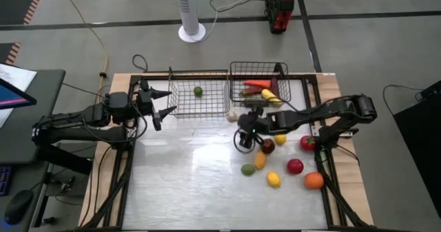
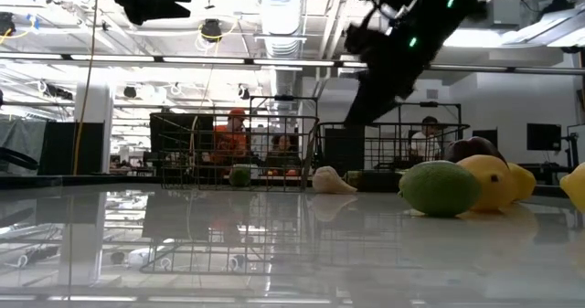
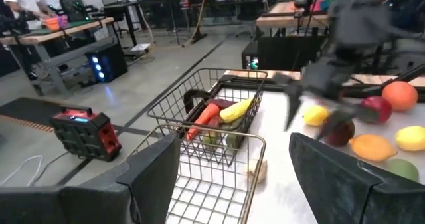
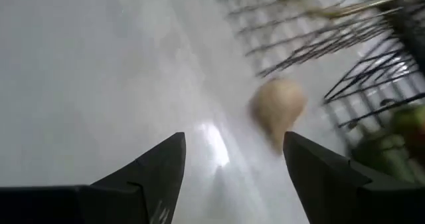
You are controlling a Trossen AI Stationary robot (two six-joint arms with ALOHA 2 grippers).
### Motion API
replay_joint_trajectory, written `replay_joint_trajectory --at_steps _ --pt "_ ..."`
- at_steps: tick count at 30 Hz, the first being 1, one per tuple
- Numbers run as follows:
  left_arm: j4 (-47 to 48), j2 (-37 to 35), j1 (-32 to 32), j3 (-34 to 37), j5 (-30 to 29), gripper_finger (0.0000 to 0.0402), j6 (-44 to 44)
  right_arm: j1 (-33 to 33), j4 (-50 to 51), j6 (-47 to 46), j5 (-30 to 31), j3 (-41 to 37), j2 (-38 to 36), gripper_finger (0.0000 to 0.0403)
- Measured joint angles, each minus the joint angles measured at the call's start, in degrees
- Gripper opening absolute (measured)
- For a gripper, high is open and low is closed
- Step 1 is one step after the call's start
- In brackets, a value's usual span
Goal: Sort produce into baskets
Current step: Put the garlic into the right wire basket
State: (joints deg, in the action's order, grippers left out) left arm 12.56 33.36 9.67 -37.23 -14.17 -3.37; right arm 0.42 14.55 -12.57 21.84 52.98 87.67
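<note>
A silver wire basket at the table's far side holds one round green fruit. The darker wire basket to its right holds a long red piece, a long yellow piece and green pieces. A beige garlic-shaped piece lies on the table in front of the gap between the baskets. My right gripper is open and empty just right of it, and the piece lies ahead of the fingers in the right wrist view. My left gripper is open and empty at the silver basket's left end.
Loose produce lies on the table's right half: maroon, orange-yellow, green, yellow, two red, orange. The table's left and near parts are bare. People show in the room behind.
</note>
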Motion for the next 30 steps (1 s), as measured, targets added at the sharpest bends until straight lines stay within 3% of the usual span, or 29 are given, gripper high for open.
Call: replay_joint_trajectory --at_steps 7,13,21,30 --pt "0.04 0.00 0.00 0.00 0.89 0.0272 0.54 -0.96 -16.10 0.52 0.44 -5.91 6.61 0.0281" --pt "0.24 0.00 0.00 0.00 0.83 0.0272 -0.03 -0.19 -21.15 0.05 7.90 -5.93 13.76 0.0281" --pt "0.58 0.00 0.00 0.00 0.81 0.0272 -0.05 -2.82 -23.88 0.26 10.23 -5.93 15.85 0.0281" --pt "0.57 0.00 0.00 0.00 0.72 0.0272 -0.48 -4.85 -23.61 0.42 8.32 -5.93 15.85 0.0270"
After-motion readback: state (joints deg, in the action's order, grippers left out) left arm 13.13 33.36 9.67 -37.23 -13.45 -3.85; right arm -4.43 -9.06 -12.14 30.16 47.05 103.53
